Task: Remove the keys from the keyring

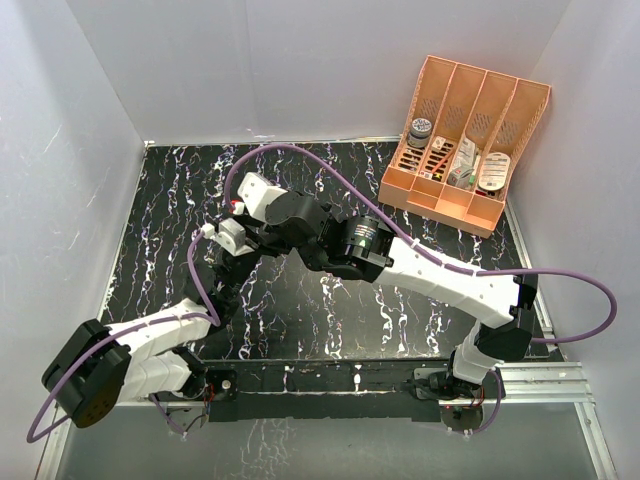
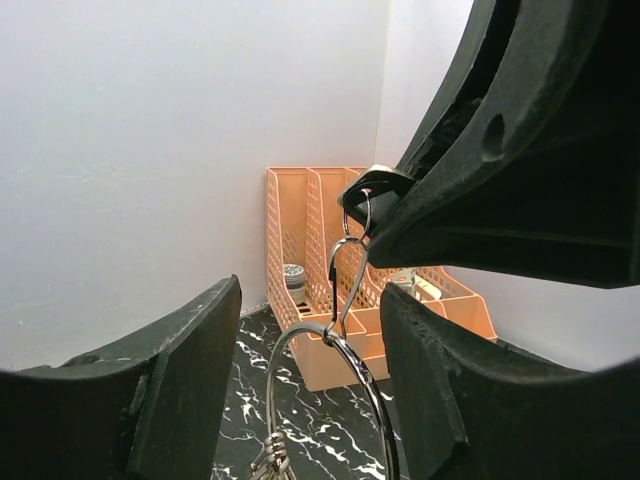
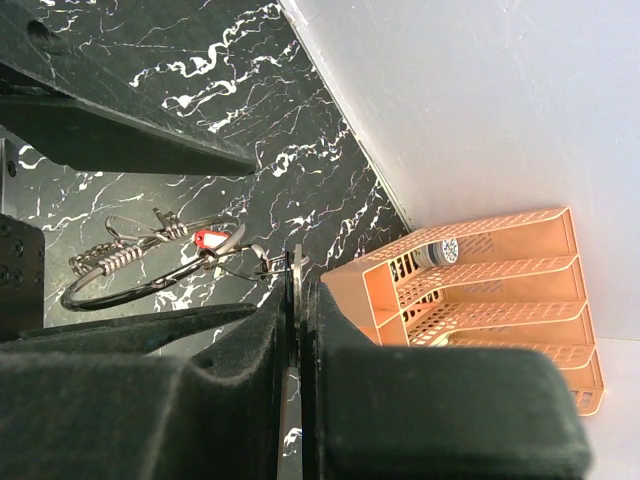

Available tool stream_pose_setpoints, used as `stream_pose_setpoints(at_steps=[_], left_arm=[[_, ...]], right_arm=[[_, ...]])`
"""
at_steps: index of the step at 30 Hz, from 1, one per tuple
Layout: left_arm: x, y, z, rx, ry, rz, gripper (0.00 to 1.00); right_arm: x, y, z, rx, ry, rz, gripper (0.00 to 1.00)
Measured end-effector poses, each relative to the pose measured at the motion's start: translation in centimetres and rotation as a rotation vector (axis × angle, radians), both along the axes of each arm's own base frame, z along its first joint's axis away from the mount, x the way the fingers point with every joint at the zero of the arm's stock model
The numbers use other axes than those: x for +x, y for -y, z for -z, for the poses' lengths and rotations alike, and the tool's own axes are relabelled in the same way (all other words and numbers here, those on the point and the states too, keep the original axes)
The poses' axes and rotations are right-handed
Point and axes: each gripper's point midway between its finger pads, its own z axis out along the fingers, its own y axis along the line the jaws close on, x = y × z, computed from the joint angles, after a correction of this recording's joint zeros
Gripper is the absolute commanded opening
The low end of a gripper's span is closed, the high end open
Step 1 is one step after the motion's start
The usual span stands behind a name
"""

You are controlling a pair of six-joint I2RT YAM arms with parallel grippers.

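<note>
Two robot arms are meeting over the left half of the black marbled table (image 1: 400, 330), well away from the orange organizer (image 1: 440, 195) that is standing in the far right corner. The right claw (image 3: 298, 268) is clenching its fingers flat together on a small wire loop (image 3: 272, 262). From that loop a slim metal clip (image 2: 349, 295) is hanging down to the keyring (image 2: 356, 362).

The keyring, a thin round silver ring, is dangling clear of the tabletop between the two fingers of the left claw (image 2: 310, 292), which is gaping wide and gripping nothing. The left wrist view is showing a gap on the ring's left side. On the right the ring is running so close to the finger that it is impossible to tell whether they are touching.

Several small grey keys (image 3: 122, 252) are bunching on the ring at the end away from the clip, and one key with a red head (image 3: 208, 238) is sitting near the clip. Seen from above, the ring and keys are too small to make out among the wrists.
</note>
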Motion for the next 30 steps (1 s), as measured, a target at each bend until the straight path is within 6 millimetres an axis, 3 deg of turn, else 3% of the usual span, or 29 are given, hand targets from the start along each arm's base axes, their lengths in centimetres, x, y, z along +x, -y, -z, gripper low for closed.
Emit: stream_pose_setpoints(at_steps=[30], left_arm=[[0.11,0.54,0.30,0.015,-0.009,0.013,0.33]], right_arm=[[-0.15,-0.09,-0.04,0.024,0.004,-0.010,0.00]])
